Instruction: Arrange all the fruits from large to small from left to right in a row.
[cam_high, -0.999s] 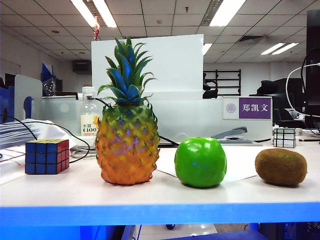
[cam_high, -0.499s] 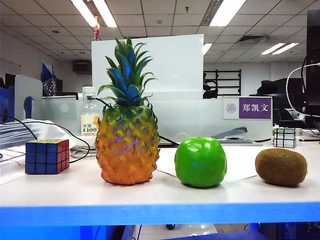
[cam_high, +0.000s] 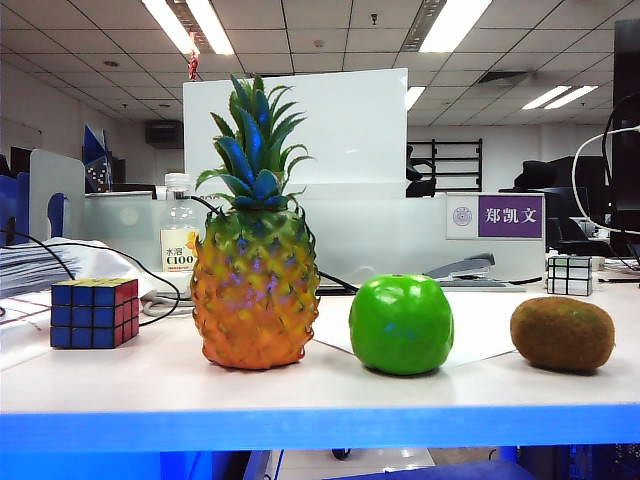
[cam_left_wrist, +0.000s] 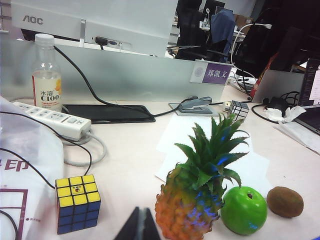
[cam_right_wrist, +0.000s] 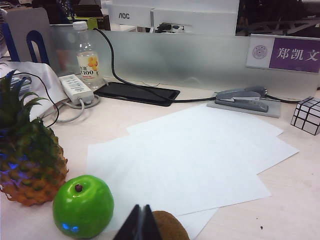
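Three fruits stand in a row on the white table. The tall orange-yellow pineapple (cam_high: 255, 290) with its green crown is on the left, the glossy green apple (cam_high: 401, 324) in the middle and the fuzzy brown kiwi (cam_high: 562, 334) on the right. Neither gripper shows in the exterior view. My left gripper (cam_left_wrist: 139, 222) is shut and empty, hanging between the Rubik's cube (cam_left_wrist: 77, 202) and the pineapple (cam_left_wrist: 187, 207), with the apple (cam_left_wrist: 243, 210) and kiwi (cam_left_wrist: 285, 201) beyond. My right gripper (cam_right_wrist: 141, 220) is shut and empty, above the gap between the apple (cam_right_wrist: 83, 205) and the kiwi (cam_right_wrist: 170, 226); the pineapple (cam_right_wrist: 30, 160) stands farther off.
A colourful Rubik's cube (cam_high: 93, 312) sits left of the pineapple. A mirror cube (cam_high: 568, 274), a stapler (cam_high: 462, 269) and a drink bottle (cam_high: 179, 238) stand at the back. White paper sheets (cam_right_wrist: 200, 155), a power strip (cam_right_wrist: 76, 88) with cables and a dark pad (cam_right_wrist: 137, 93) lie behind the fruits.
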